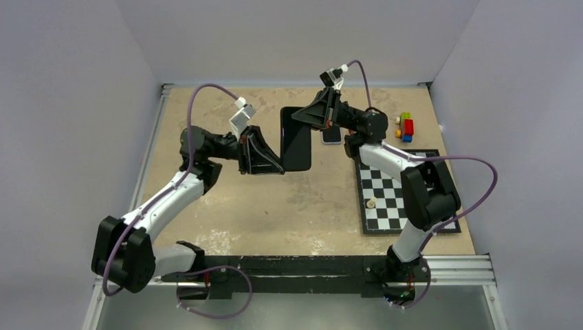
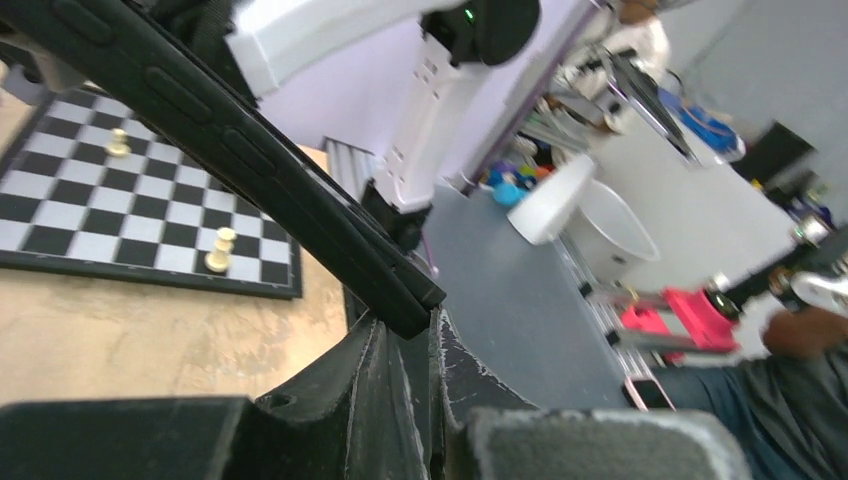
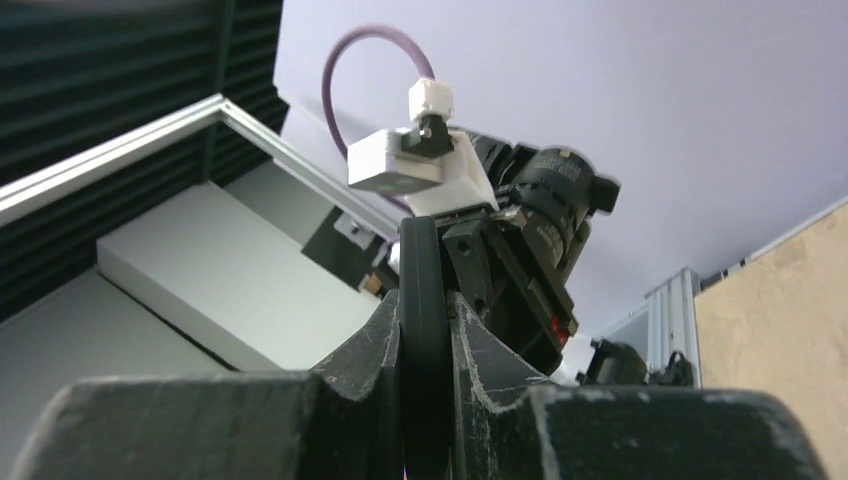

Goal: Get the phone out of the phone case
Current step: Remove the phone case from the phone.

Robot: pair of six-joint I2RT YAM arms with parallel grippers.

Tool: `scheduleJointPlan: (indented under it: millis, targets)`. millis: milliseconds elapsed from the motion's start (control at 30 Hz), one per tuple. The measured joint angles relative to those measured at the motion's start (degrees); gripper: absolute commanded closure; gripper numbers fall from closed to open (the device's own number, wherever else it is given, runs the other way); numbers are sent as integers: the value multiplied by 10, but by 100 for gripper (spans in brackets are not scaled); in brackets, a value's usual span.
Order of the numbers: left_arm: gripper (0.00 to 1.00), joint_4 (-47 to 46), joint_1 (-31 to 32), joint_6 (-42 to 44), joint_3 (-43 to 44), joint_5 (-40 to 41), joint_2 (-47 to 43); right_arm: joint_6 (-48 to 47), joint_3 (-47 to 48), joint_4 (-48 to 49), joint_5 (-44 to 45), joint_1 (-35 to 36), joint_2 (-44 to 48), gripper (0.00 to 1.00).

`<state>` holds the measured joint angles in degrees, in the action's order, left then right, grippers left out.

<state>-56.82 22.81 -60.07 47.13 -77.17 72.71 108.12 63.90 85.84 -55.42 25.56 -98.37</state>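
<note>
A black phone in its case [image 1: 295,139] is held off the table between both grippers, its flat face to the top camera. My left gripper [image 1: 278,165] is shut on its lower left corner. In the left wrist view the edge [image 2: 250,150], with side buttons and a seam along it, ends between the fingers of that gripper [image 2: 415,335]. My right gripper [image 1: 309,117] is shut on its upper right edge. In the right wrist view the thin black edge [image 3: 423,270] stands upright between the fingers of that gripper [image 3: 425,350]. I cannot tell phone from case.
A dark, phone-like rectangle [image 1: 331,135] lies on the table under the right wrist. A chessboard [image 1: 402,192] with a pale piece [image 1: 370,203] lies at the right. Coloured blocks [image 1: 405,127] sit at the back right. A black rail [image 1: 295,265] runs along the near edge.
</note>
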Motion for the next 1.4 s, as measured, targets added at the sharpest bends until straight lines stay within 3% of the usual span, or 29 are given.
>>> scheduleJointPlan:
  millis: [100,267,467,567,667,767,967,1200,1400]
  targets:
    - [100,145,-3,97,7,64,-45,19,12,3,27,-3,-19,100]
    - [100,451,1,253,72,251,-95,35,26,-9,107,-16,-54,100]
    - [100,549,0,292,83,395,-119,29,48,-33,157,-19,-101,100]
    - [92,556,0,292,78,426,-132,4,49,-48,170,-17,-100,100]
    - [58,566,-3,286,73,440,-146,-44,46,-63,176,-14,-79,100]
    - [36,568,-4,276,70,447,-160,-80,26,-80,186,-12,-42,100]
    - [26,501,-12,221,7,453,-201,-140,-9,-133,209,-2,27,100]
    - [24,289,-3,90,-182,453,-231,-206,-50,-281,292,16,122,100]
    - [20,176,36,45,-195,461,-221,-261,-46,-379,339,20,143,100]
